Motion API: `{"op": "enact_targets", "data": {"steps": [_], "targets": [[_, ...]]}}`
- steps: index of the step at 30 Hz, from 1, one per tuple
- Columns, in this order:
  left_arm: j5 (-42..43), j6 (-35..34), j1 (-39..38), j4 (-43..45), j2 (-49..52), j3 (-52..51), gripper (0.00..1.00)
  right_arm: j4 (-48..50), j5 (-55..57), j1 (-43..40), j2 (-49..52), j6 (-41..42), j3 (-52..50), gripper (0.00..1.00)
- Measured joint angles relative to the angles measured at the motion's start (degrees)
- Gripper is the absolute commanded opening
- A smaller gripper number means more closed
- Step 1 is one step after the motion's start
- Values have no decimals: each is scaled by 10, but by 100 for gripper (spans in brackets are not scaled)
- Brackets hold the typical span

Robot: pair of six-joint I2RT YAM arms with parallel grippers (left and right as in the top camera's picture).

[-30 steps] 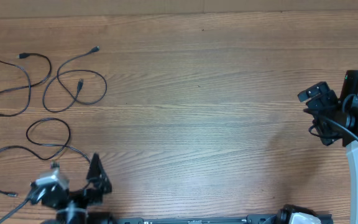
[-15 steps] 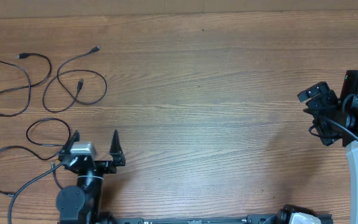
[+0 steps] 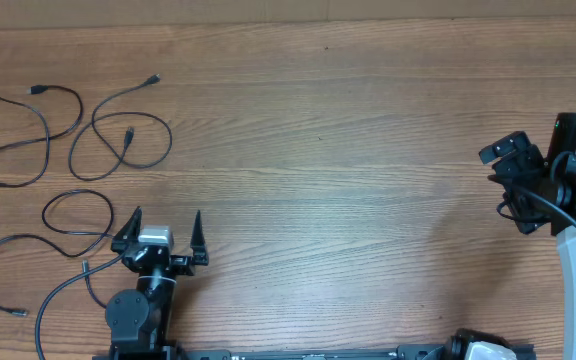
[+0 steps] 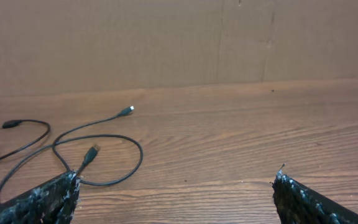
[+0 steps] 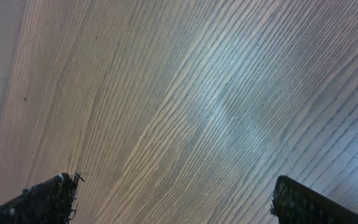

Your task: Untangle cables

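Three thin black cables lie apart on the left of the wooden table: one at the far left (image 3: 46,150), one looped beside it (image 3: 170,135), and one nearer the front (image 3: 111,212). My left gripper (image 3: 166,216) stands open just right of that front cable, touching nothing. In the left wrist view the looped cable (image 4: 140,155) with its small plugs lies ahead and to the left, and the far-left cable's plug (image 4: 11,124) shows at the edge. My right gripper (image 3: 500,180) hangs open at the far right, over bare wood (image 5: 179,112), far from all cables.
A brown cardboard wall (image 4: 166,43) runs along the table's far edge. The arm bases and their thicker black wires (image 3: 63,290) sit at the near edge. The wide middle of the table (image 3: 348,180) is plain wood.
My left gripper has swung from the front-left corner down, forward and to the right, turning to face the far edge, still open. The right arm and the cables have not moved.
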Motion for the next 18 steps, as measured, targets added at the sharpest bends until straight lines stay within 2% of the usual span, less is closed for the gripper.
{"op": "enact_targets", "data": {"steps": [12,18], "targets": [[10,29,0,2,0,0,100,0,0,0,0,0,0,100],[2,-16,0,0,0,0,99,0,0,0,0,0,0,100]]}}
